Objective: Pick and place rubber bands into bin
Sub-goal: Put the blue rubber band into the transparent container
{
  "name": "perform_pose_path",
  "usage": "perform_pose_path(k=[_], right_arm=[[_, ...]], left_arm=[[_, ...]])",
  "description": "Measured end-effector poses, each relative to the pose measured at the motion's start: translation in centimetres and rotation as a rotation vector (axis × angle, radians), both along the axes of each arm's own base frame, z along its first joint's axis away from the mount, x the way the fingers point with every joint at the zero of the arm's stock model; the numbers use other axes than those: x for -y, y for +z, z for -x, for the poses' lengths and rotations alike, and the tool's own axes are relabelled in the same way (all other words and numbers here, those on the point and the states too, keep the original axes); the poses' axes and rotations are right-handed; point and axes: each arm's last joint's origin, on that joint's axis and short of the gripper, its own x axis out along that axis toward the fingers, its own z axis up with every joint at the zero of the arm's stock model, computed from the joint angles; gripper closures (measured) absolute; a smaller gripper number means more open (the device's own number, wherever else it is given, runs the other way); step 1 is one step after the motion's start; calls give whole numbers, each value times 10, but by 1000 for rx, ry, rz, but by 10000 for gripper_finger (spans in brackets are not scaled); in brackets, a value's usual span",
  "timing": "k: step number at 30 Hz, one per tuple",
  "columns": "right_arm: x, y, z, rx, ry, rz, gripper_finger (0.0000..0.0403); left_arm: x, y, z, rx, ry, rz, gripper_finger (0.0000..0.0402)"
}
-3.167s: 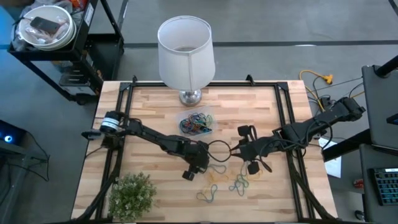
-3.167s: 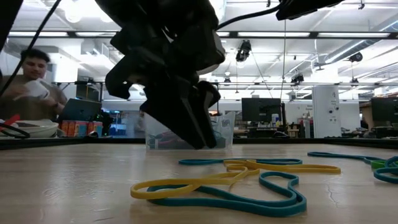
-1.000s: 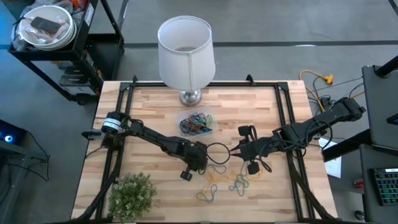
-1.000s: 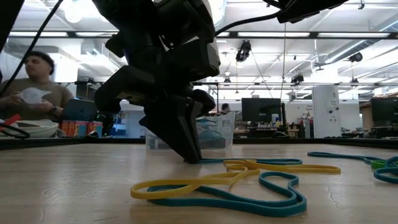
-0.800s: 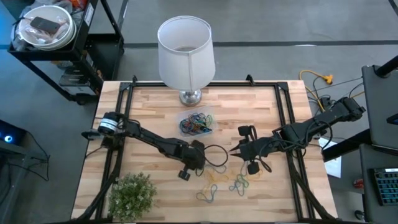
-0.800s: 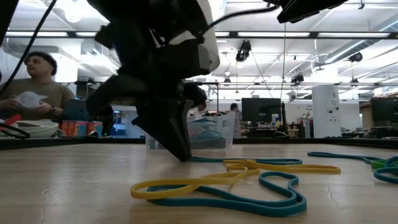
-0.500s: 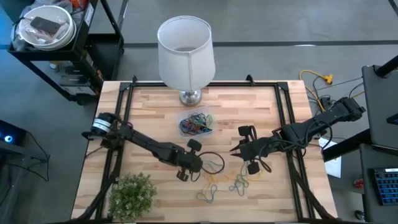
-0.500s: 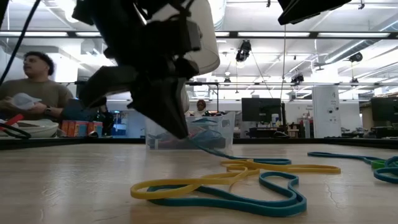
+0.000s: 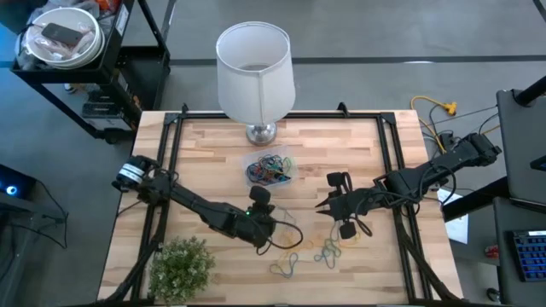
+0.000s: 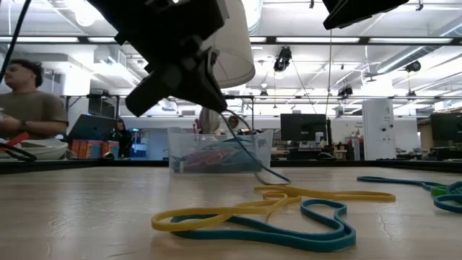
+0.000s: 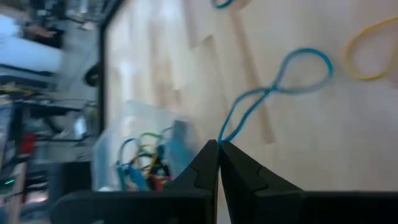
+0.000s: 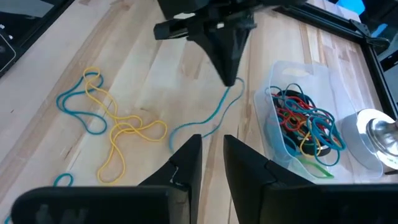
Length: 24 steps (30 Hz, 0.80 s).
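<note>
Teal, thin rubber band [image 11: 273, 87] hangs pinched between the left gripper's [image 11: 219, 144] closed fingers at lower centre of the left wrist frame, trailing onto the wooden counter [image 9: 205, 162]. Beside them sits the clear plastic bin [image 12: 305, 127]. The right gripper [image 12: 212, 144] hovers slightly parted, empty.

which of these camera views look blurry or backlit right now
Left wrist view: soft with motion blur, the bin smeared. Low view: ceiling lights backlight the left tool into a silhouette. Right wrist view: sharp on the blue rubber band.
</note>
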Motion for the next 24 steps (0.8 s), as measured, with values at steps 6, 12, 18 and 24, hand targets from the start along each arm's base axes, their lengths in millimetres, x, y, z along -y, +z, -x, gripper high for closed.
perform_pose_path(k=[6, 12, 18, 24], right_arm=[[0, 0, 0, 0, 0, 0, 342], [0, 0, 0, 0, 0, 0, 344], [0, 0, 0, 0, 0, 0, 342], [0, 0, 0, -1, 0, 0, 342]], left_arm=[[-1, 3, 1, 34, 51, -67, 401], [-4, 18, 4, 68, 69, -120, 401], [-9, 44, 14, 138, 94, -122, 401], [-21, 67, 21, 172, 104, -143, 402]])
